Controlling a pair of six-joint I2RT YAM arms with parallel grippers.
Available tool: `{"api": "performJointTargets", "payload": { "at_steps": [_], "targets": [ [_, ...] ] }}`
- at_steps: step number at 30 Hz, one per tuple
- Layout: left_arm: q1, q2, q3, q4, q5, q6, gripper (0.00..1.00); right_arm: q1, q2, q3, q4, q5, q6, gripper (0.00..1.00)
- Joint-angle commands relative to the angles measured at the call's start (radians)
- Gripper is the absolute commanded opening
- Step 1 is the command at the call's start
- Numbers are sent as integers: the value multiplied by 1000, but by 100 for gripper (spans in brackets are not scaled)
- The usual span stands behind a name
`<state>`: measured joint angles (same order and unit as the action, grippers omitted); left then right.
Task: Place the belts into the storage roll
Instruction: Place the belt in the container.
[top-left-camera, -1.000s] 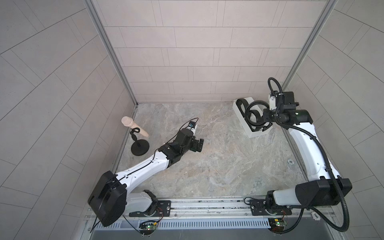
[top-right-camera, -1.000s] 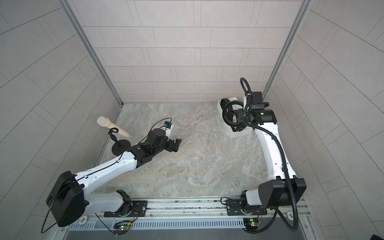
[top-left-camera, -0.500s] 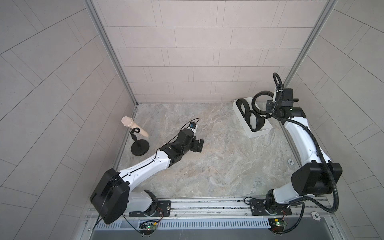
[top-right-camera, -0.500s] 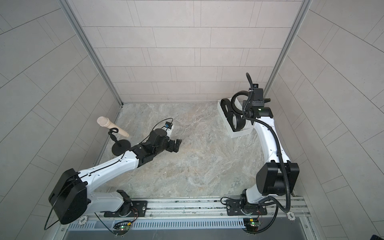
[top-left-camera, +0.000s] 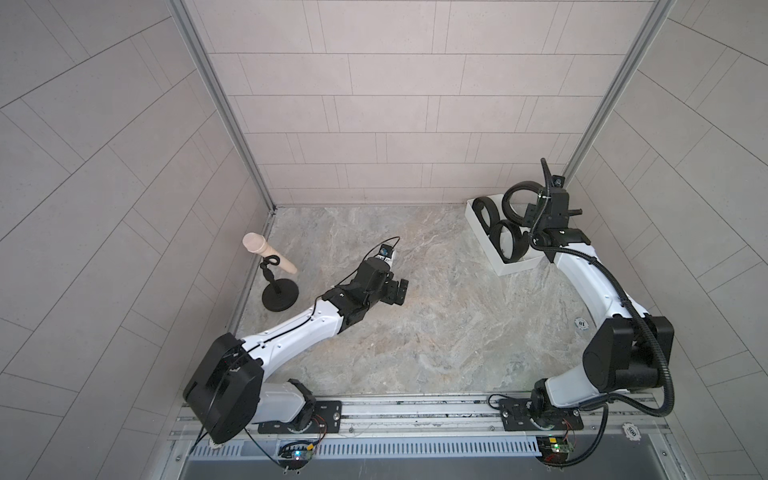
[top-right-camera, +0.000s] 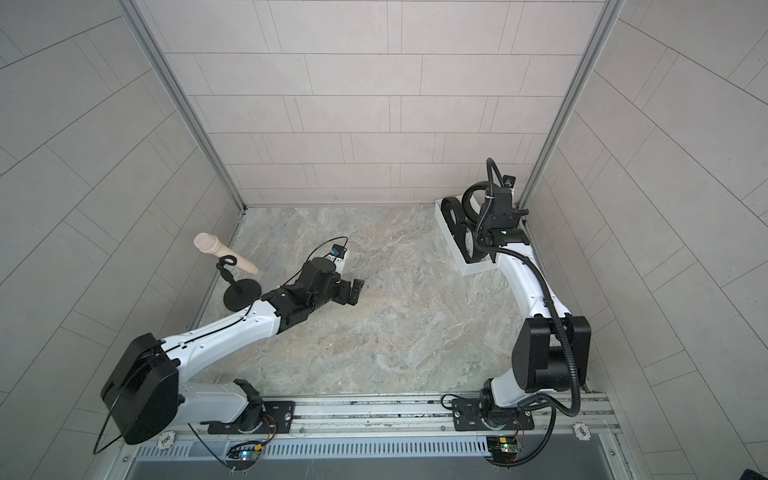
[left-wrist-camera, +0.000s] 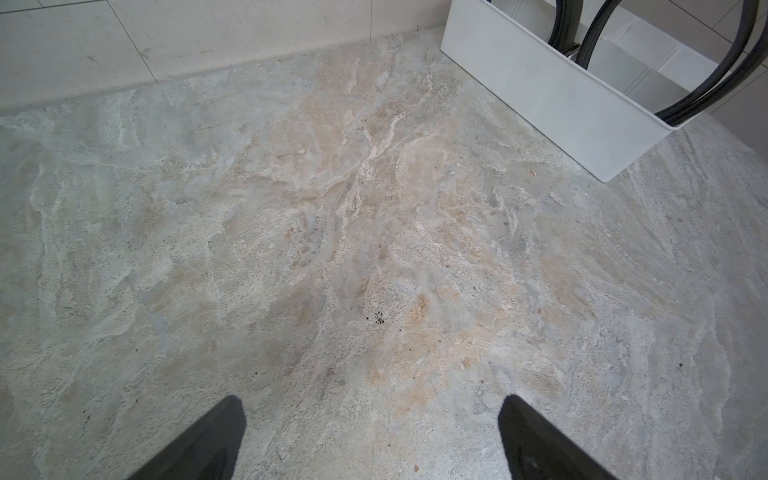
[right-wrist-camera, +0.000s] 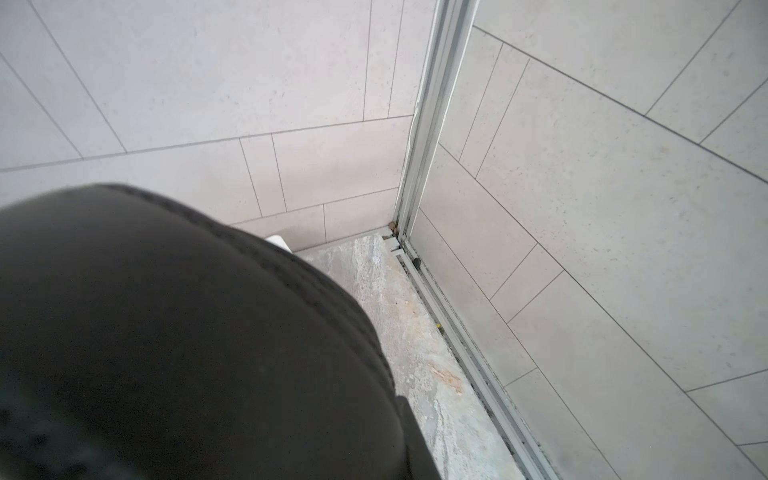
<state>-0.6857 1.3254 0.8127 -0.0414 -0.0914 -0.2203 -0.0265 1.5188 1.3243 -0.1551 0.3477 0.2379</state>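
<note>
Belt (top-left-camera: 508, 197) pinched in R gripper (top-left-camera: 528, 208).

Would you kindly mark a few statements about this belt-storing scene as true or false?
Two coiled black belts lie in the white rectangular plastic tray. True.
The left gripper grips a belt. False: it is open and empty over the marbled table.
The right gripper holds a third black belt coil above the tray. True.
The black round-based stand with beige peg stands inside the tray. False: it stands on the table, far from it.
</note>
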Motion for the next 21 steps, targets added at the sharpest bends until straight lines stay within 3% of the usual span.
{"api": "performJointTargets", "payload": {
  "at_steps": [1,4,9,21],
  "targets": [
    [2,-2,3,0,-17,-3,100,2,61,28,206,63,88,0],
    [1,-3,-1,2,-21,-5,100,10,133,45,304,106,93,0],
    [1,4,-4,3,-18,-10,100,10,338,294,91,199,182,0],
    [1,25,-12,0,-27,-8,100,-12,715,776,-45,177,155,0]
  ]
}}
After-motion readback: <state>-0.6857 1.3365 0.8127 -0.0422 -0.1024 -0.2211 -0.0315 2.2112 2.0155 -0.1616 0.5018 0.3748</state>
